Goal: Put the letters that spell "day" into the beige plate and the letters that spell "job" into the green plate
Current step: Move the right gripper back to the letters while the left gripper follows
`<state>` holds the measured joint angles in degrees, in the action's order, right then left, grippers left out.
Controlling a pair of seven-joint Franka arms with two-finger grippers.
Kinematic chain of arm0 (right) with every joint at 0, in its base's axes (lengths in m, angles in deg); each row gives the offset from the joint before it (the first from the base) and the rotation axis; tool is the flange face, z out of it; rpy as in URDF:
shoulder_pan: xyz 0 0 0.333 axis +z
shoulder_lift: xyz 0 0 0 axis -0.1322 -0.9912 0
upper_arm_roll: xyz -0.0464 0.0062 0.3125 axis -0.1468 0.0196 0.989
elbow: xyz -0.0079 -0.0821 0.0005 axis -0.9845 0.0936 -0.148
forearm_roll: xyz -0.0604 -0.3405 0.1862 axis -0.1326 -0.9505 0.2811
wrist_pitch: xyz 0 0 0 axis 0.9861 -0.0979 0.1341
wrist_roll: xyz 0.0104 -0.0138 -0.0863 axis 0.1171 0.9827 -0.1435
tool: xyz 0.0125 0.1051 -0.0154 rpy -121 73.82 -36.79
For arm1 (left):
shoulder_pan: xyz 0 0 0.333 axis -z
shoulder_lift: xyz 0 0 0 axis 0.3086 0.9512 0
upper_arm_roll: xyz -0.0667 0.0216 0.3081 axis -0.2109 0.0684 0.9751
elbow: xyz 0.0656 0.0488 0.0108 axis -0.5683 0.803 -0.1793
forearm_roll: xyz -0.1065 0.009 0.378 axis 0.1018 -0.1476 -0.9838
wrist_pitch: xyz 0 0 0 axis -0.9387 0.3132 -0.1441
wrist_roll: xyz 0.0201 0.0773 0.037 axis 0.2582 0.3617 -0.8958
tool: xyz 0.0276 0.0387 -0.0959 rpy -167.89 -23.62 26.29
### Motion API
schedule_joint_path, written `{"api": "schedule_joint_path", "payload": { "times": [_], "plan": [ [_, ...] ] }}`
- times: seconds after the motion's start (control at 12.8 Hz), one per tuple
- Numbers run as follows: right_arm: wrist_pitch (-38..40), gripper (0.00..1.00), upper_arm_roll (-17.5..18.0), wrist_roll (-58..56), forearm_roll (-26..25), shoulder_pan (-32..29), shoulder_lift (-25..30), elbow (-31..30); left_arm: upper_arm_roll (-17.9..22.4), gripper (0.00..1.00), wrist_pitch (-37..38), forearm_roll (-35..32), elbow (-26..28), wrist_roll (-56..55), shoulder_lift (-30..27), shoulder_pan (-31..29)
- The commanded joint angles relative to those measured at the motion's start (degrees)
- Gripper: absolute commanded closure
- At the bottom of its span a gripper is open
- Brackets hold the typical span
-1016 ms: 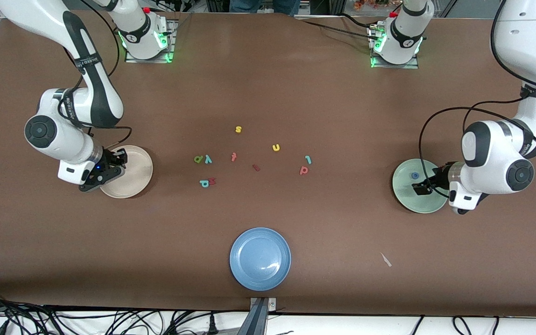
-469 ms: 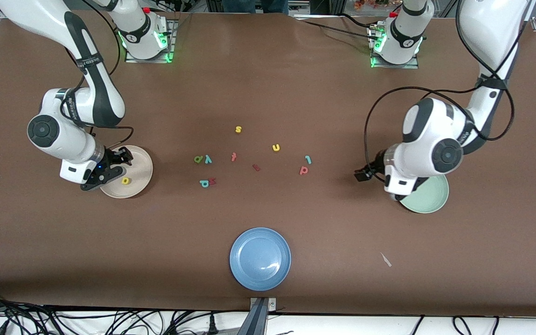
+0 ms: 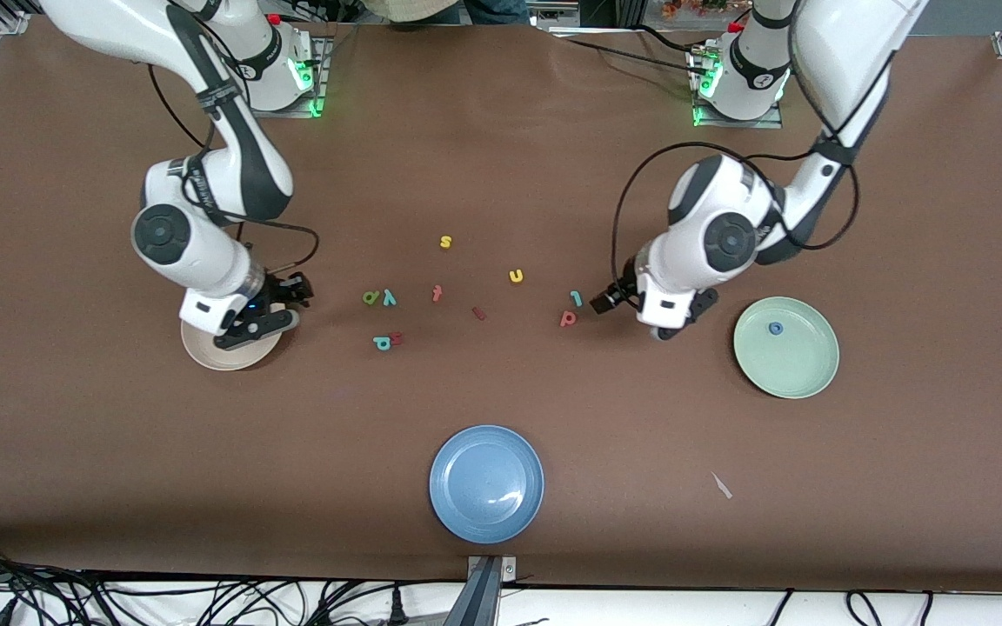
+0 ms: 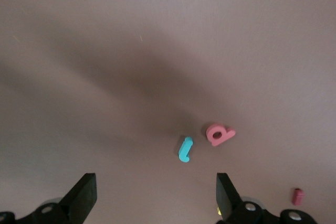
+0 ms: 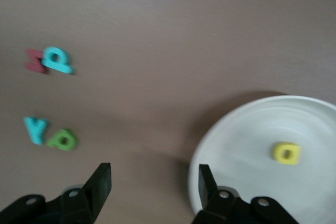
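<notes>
The beige plate (image 3: 205,355) (image 5: 247,124) lies toward the right arm's end and holds the yellow "d" (image 5: 287,152). My right gripper (image 3: 292,294) (image 5: 154,184) hangs open and empty over the plate's rim, on the side toward the letters. The green "a" (image 3: 370,297) (image 5: 64,140) and teal "y" (image 3: 389,297) (image 5: 35,129) lie together mid-table. The green plate (image 3: 801,369) holds the blue "o" (image 3: 776,328). My left gripper (image 3: 603,302) (image 4: 156,198) is open and empty over the table, beside the teal "j" (image 3: 577,298) (image 4: 185,149) and salmon "b" (image 3: 568,319) (image 4: 220,134).
A teal round-bowled letter (image 3: 382,342) touches a dark red piece (image 3: 397,337). A red "t" (image 3: 437,294), another dark red piece (image 3: 478,313), a yellow "u" (image 3: 516,276) and a yellow "s" (image 3: 445,242) lie mid-table. The blue plate (image 3: 486,483) sits nearest the front camera.
My right gripper opened, dropped the yellow "d" into the beige plate and moved toward the middle letters. My left gripper swung from over the green plate to beside the "j" and "b".
</notes>
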<state>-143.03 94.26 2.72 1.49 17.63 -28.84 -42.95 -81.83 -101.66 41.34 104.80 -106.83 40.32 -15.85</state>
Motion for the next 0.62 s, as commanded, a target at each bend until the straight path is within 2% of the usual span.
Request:
{"api": "schedule_joint_path", "payload": {
  "times": [0.0, 0.16, 0.39, 0.55],
  "plan": [
    [-4.04, 0.24, 2.3, 6.34, -0.47, 0.77, -4.97, 3.2, 0.1, 0.0, -5.33, -4.88, 1.54, -4.51, 3.41, 2.18],
    [-7.23, 0.24, 2.3, 9.76, -0.47, 3.32, -6.48, 3.12, 0.02, 0.07, -7.37, -9.71, 1.45, -8.21, 5.79, 3.23],
    [-7.41, 0.24, 2.39, 12.68, -0.74, 4.2, -6.92, 2.68, 0.1, 0.29, -9.91, -11.85, 1.1, -10.24, 7.91, 4.21],
    [-8.63, 0.24, 2.39, 13.12, -0.74, 4.2, -7.1, 1.72, 0.19, 0.3, -10.8, -11.93, 0.49, -10.51, 8.17, 4.38]
  ]
}}
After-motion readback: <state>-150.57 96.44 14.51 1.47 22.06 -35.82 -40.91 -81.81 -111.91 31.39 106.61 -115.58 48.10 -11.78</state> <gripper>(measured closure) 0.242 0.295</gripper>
